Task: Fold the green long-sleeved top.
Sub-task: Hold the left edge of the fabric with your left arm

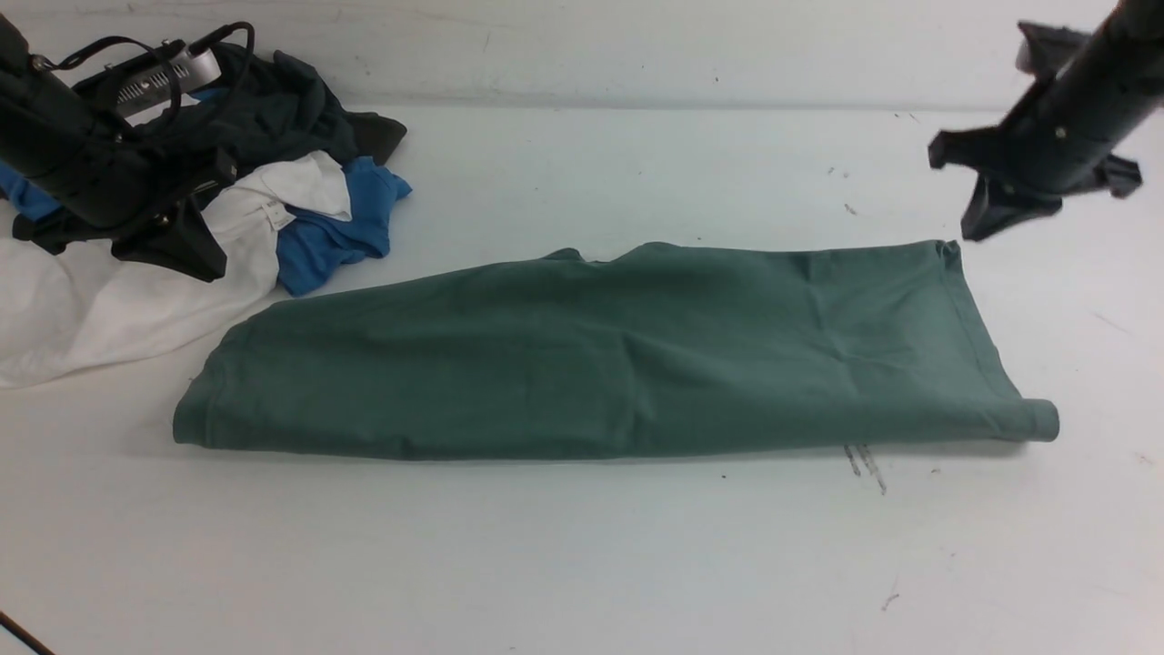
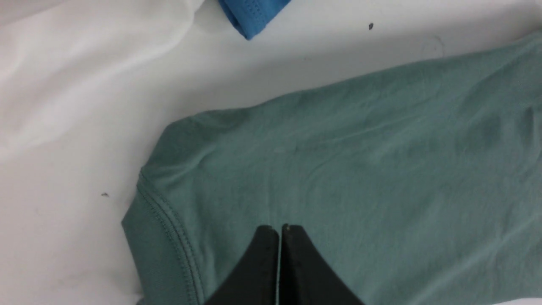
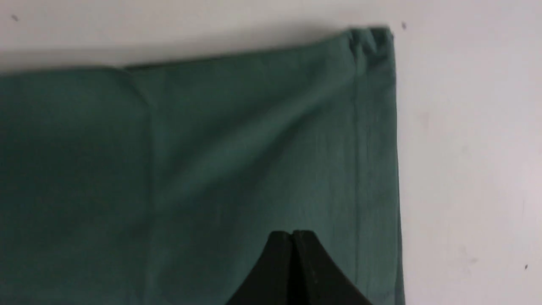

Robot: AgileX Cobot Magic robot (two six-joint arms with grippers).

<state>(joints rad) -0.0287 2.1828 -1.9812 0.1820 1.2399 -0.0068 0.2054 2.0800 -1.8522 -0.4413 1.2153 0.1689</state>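
The green long-sleeved top (image 1: 618,355) lies folded into a long band across the middle of the table, its hem end at the right and a folded end at the left. My left gripper (image 1: 173,241) hangs above the clothes pile at the far left, clear of the top. In the left wrist view its jaws (image 2: 279,231) are shut and empty above the top's left end (image 2: 338,169). My right gripper (image 1: 996,214) is raised off the top's far right corner. In the right wrist view it (image 3: 293,235) is shut and empty above the hem edge (image 3: 372,148).
A pile of other clothes sits at the far left: a white garment (image 1: 118,300), a blue garment (image 1: 332,232) and a dark charcoal garment (image 1: 282,109). The white one (image 2: 63,72) and the blue one (image 2: 252,15) also show in the left wrist view. Pen marks (image 1: 864,462) lie on the table by the top's front edge.
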